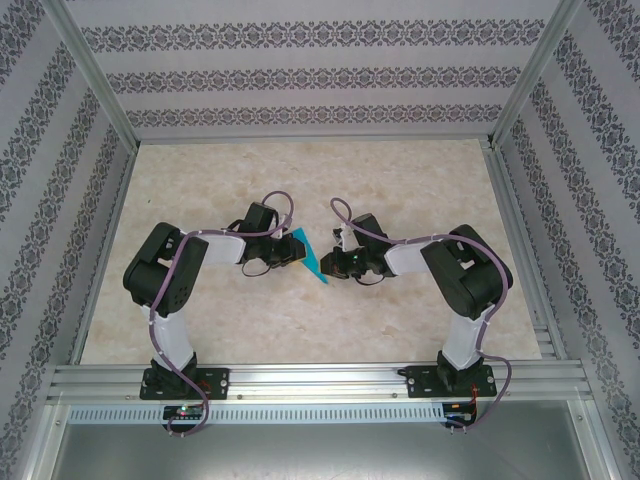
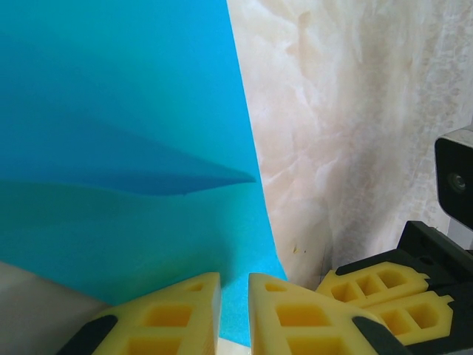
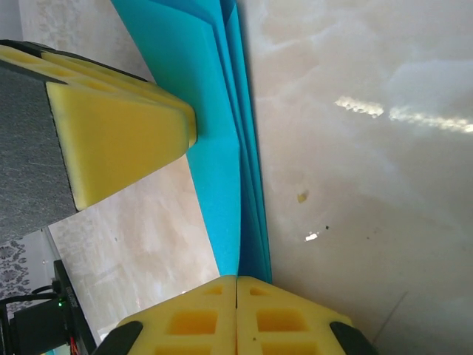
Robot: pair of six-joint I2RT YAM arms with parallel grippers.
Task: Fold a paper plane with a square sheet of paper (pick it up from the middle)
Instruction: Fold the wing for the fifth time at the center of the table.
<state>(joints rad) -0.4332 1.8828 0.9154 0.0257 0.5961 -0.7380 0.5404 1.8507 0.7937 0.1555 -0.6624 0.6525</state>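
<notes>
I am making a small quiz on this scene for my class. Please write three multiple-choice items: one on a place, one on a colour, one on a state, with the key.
1. Where is the paper?
A. Between the two grippers, near the middle of the table
B. At the far left corner
C. On the rail by the arm bases

2. What colour are the gripper fingers?
A. Red
B. Yellow
C. White

3. In what state is the paper?
A. Flat and unfolded
B. Crumpled into a ball
C. Folded into layers

Key:
1 A: the top view shows it where the left gripper and right gripper meet.
2 B: both wrist views show yellow fingers.
3 C: the right wrist view shows stacked edges, and the left wrist view shows a crease.
</notes>
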